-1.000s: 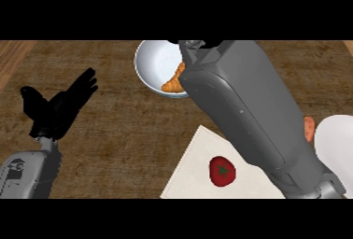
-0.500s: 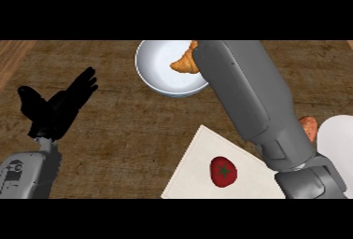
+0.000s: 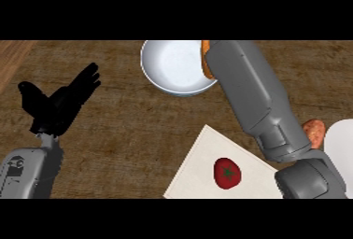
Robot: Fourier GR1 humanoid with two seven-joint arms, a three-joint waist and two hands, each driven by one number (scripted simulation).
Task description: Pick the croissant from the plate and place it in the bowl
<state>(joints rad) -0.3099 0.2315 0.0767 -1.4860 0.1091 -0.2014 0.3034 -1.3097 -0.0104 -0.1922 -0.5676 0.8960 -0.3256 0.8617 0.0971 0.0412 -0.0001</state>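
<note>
The white bowl [image 3: 172, 65] stands at the counter's far middle. Only a thin orange strip of the croissant [image 3: 205, 60] shows at the bowl's right rim; my grey right forearm [image 3: 251, 93] covers the rest. That forearm runs from the lower right up past the view's top edge, so my right hand is out of sight. A slice of the white plate [image 3: 342, 151] shows at the right edge. My left hand [image 3: 59, 105] rests open at the left, fingers up, far from the bowl.
A pale cutting board [image 3: 196, 179] with a red tomato [image 3: 227, 172] on it lies at the near middle. An orange-brown food item [image 3: 314, 131] sits by the plate's left rim, beside my right forearm. The counter is dark wood.
My right forearm has swung to the right and further up. The croissant has moved from over the bowl's inside to its right rim and is now mostly hidden. My left hand stayed still.
</note>
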